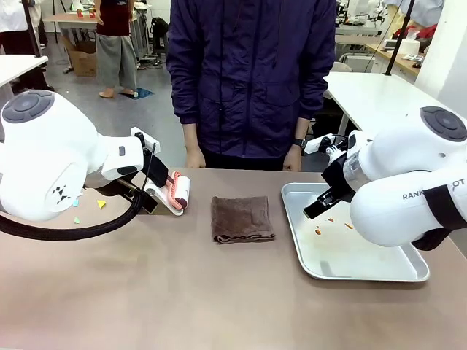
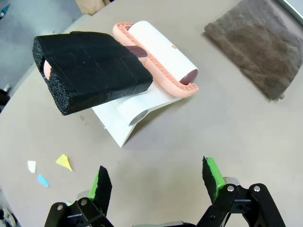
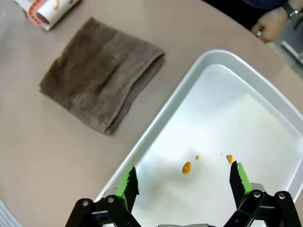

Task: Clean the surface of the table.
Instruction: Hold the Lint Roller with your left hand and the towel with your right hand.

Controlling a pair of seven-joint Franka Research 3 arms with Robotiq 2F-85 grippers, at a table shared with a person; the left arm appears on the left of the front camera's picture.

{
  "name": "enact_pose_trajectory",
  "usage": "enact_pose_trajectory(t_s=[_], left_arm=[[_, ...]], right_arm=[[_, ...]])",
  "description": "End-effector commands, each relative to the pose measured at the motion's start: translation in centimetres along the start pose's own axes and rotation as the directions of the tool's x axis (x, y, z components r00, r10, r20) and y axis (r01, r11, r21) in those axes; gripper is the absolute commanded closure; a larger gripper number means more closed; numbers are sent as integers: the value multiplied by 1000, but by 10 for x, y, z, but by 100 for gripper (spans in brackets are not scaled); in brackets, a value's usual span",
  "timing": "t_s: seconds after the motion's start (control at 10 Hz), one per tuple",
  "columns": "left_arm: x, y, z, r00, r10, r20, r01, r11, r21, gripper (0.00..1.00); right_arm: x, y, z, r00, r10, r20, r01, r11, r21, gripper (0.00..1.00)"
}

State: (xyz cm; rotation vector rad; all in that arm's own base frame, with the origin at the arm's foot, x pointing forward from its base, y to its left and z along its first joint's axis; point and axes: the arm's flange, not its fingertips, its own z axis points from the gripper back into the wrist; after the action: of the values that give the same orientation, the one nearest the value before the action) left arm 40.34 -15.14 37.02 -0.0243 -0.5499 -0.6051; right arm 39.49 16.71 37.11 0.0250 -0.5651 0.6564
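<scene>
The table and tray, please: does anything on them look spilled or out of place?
Yes. Small coloured paper scraps litter the table near the lint roller, and orange drops stain the metal tray.

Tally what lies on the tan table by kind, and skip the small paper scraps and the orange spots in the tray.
Lint roller: 1
Brown cloth: 1
Metal tray: 1
Total on the table: 3
</scene>
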Motion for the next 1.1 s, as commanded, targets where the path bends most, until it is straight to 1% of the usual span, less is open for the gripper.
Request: enact_pose_trajectory(t_s=[0.0,0.1,0.2,0.3,0.4,0.5,0.6,0.7,0.8,0.9,1.0], left_arm=[[0,0,0,1000,0,0,0,1000,0,0],[0,0,0,1000,0,0,0,1000,0,0],[3,-6,15,999,4,-33,-6,998,-62,0],[-3,-2,33,997,53,-63,-60,991,-122,0],[1,-4,59,985,140,-105,-157,973,-171,0],[2,-1,87,960,249,-131,-271,941,-201,0],[-1,4,107,934,329,-139,-349,921,-172,0],[-9,13,126,916,375,-141,-397,898,-189,0],[-15,21,143,908,402,-120,-419,885,-203,0],[-34,44,158,889,450,-85,-455,845,-280,0],[-53,66,166,851,523,-56,-511,797,-322,0]], right_arm=[[0,0,0,1000,-1,0,1,1000,0,0],[0,0,0,1000,0,0,0,1000,0,0],[-5,-5,14,998,5,-68,-5,1000,1,0],[-9,-11,28,994,-34,-100,41,997,62,0],[-14,-19,45,985,-124,-122,134,988,80,0],[-22,-30,65,954,-264,-143,281,953,115,0],[-32,-38,85,917,-379,-121,396,902,175,0],[-47,-43,106,879,-466,-100,476,849,228,0],[-68,-50,128,847,-528,-66,518,790,328,0],[-93,-61,146,771,-634,-61,608,704,367,0],[-115,-73,157,696,-714,-76,677,617,402,0]])
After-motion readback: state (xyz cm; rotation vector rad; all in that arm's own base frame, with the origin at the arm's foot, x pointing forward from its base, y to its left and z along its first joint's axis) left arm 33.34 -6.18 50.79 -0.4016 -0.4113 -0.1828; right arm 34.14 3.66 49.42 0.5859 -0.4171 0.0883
